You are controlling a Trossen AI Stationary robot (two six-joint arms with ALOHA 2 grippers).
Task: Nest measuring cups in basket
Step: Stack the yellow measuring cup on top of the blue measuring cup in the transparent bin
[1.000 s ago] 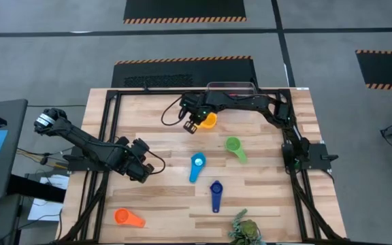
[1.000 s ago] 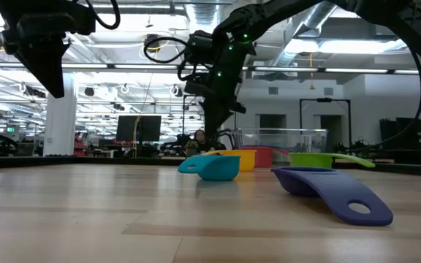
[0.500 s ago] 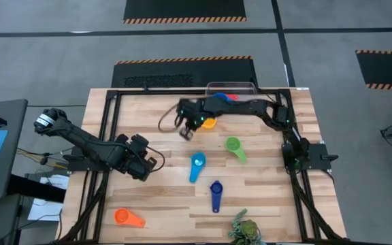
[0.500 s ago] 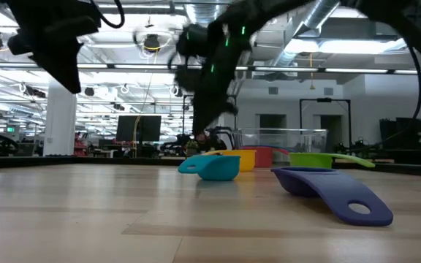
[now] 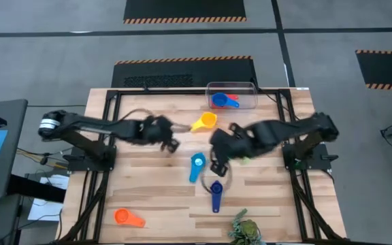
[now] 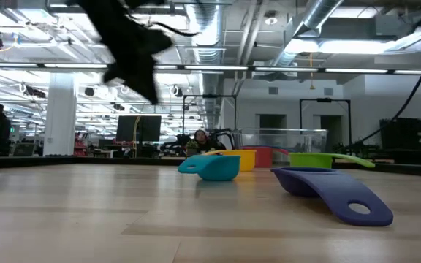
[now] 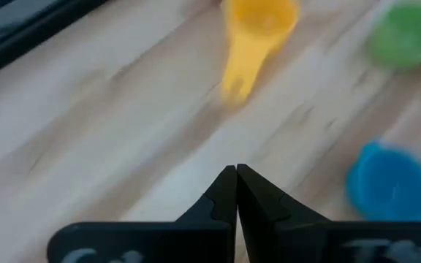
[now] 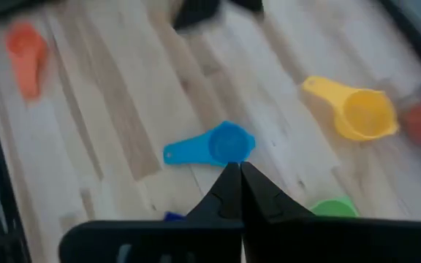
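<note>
My left gripper point(image 5: 171, 143) hangs shut over bare wood left of the cups, and its wrist view shows its shut fingers point(image 7: 236, 179). My right gripper point(image 5: 217, 166) is shut above the table's middle, beside the light blue cup point(image 5: 197, 165). The yellow cup point(image 5: 204, 122) lies farther back. The dark blue cup point(image 5: 216, 195) lies nearer, and the orange cup point(image 5: 128, 218) sits near the left front corner. My right arm covers most of the green cup point(image 8: 331, 208). The clear basket point(image 5: 249, 103) at the far edge holds a blue cup point(image 5: 218, 101) and a red one.
A green leafy plant point(image 5: 243, 228) sits at the near edge. A black frame rail point(image 5: 111, 122) runs around the tabletop. In the low view the cups line up mid-table with the dark blue cup point(image 6: 335, 191) nearest. Bare wood shows on the table's left half.
My right gripper has swung quickly from beside the yellow cup, near the basket, toward the near edge and right, ending over the light blue cup. My left gripper has swept fast toward the table's right and far side, into the middle. The cups have stayed in place.
</note>
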